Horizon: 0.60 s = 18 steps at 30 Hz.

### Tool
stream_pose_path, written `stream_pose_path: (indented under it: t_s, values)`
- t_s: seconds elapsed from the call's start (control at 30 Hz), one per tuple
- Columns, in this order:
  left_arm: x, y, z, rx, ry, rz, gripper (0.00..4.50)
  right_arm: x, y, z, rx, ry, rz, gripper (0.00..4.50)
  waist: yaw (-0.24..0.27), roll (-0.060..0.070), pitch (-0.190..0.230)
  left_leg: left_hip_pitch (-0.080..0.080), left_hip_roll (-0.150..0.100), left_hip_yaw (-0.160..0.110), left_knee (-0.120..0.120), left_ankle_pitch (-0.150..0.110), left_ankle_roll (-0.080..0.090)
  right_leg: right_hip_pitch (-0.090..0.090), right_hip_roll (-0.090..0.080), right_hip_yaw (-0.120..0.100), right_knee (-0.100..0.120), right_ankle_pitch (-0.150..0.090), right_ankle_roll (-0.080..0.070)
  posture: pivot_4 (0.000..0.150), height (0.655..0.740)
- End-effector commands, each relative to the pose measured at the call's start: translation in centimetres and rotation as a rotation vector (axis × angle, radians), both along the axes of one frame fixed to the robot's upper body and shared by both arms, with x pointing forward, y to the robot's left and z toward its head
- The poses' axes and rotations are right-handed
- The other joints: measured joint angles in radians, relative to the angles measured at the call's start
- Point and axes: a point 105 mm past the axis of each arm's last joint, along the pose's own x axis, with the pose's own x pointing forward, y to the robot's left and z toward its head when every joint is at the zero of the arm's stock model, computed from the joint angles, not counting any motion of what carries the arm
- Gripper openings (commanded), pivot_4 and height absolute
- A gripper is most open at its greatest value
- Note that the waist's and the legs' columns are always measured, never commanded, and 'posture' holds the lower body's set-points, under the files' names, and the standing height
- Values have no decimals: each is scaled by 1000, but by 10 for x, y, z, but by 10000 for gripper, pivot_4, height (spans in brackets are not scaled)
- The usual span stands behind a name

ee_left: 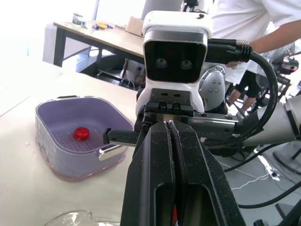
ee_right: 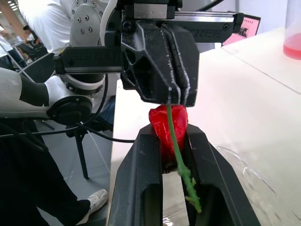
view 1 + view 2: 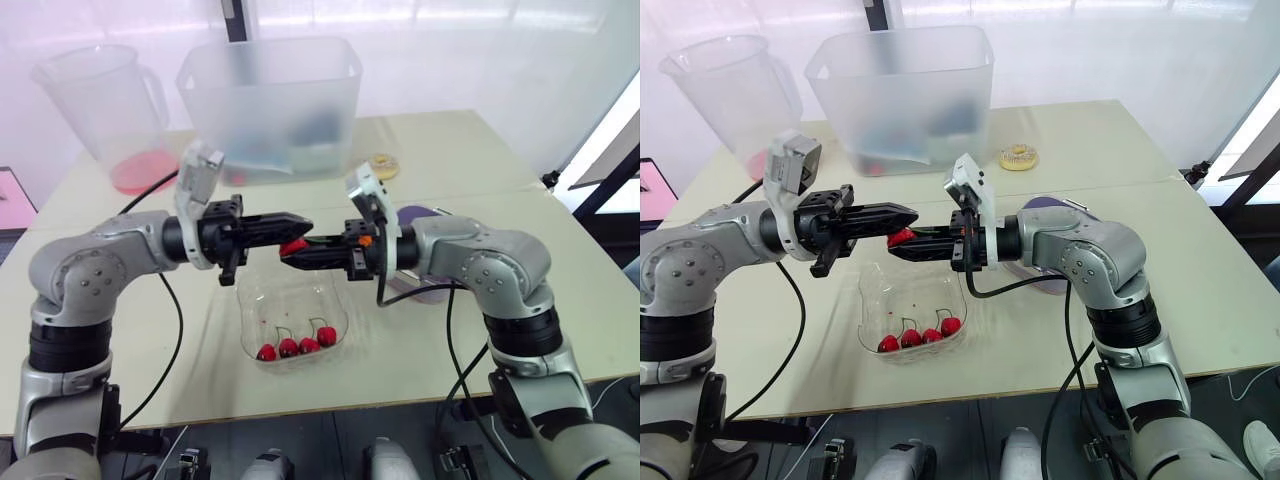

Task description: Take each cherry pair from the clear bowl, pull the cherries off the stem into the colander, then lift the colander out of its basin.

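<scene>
You have the cherry (image 2: 168, 123) in the air above the bowl (image 3: 262, 290), near the tabletop's (image 3: 570, 290) front edge, where the two grippers meet tip to tip. Its green stem (image 2: 175, 141) runs lengthwise along the fingers, roughly parallel to that edge. The left gripper (image 3: 305, 222) pinches one end. The rest trails back through the right gripper (image 3: 285, 255), which is clamped on the glossy red fruit. The bowl holds four stemmed cherries (image 3: 297, 345). The colander (image 1: 51, 141), toward the right edge, holds one.

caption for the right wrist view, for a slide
Right hand grips a red cherry while left hand pinches its green stem, over the clear bowl.
</scene>
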Motion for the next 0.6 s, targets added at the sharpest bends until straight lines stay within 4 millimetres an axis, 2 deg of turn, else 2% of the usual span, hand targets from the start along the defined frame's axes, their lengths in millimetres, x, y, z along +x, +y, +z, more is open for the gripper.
stream_pose_path:
  t_s: [0.03, 0.23, 0.4, 0.47, 0.53, 0.6]
  values:
    - [-3, -1, 12, -1, -64, -9, 0, -7, -3, -10, -32, -9, 18, 3024, 3, 0, 0, 0, 0, 0, 0, 0, 0, 0, 0, 0, 0, 0, 0, 1500, 7400]
    - [-1, -2, 18, -21, -92, 8, 0, 0, -22, -41, -83, 46, -65, 3024, 2, 0, 0, 0, -1, 0, 0, 0, 0, 0, 0, 0, 0, 0, 0, 1500, 7400]
    - [-2, -2, 20, -21, -97, 17, 0, 1, -36, -29, -51, 42, -98, 3024, 0, 0, 0, 0, -1, 1, 0, 0, 0, 0, 1, 0, 0, 0, 0, 1500, 7400]
    - [-2, 0, 20, -13, -101, 28, 0, 4, -44, -24, -87, -5, -133, 3024, 1, 0, 0, 0, -1, 1, 0, 0, 0, 0, 1, 0, 0, 0, 0, 1500, 7400]
    - [-2, 2, 22, -20, -107, 43, 0, 8, -64, -5, -136, -62, -169, 3024, 2, 0, 0, 0, -1, 1, 0, 0, 0, 0, 1, 0, 0, 0, 0, 1500, 7400]
    - [-3, 4, 21, -26, -109, 54, 0, 22, -94, 7, -238, -132, -267, 3024, 10, 0, 0, 0, -1, 1, 0, 0, 0, 0, 0, 0, -1, 0, 0, 1500, 7400]
